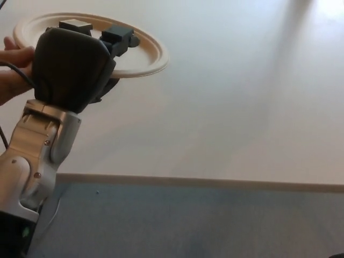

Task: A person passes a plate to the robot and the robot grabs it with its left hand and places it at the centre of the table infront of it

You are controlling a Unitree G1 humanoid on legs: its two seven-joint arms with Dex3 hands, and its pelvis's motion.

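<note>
Head view shows a round, cream-coloured paper plate [141, 60] with a raised, ridged rim at the far left of the scene, held up over the pale, smooth desk [231, 107]. Its shallow well looks bare; nothing lies in the part that can be seen. The plate tilts a little, its right edge lit and casting a soft shadow on the desk surface below it.

The robot's black left hand [75, 67] comes in from the near left on a silver forearm [35, 156] and covers much of the plate's near side. Two thick fingers [115, 36] lie over the top of the rim, and the dark bulk of the palm sits against the near edge, so the hand is pinching the plate at its rim. The thumb is under the plate and mostly hidden.

At the far left edge a person's hand [15, 67] touches the plate's left rim; only the fingers and part of the palm show, cut off by the frame. A thin dark cable runs near that hand.

The desk's near edge crosses the scene, and below it lies a grey-blue floor [188, 226]. The robot's right hand does not show.
</note>
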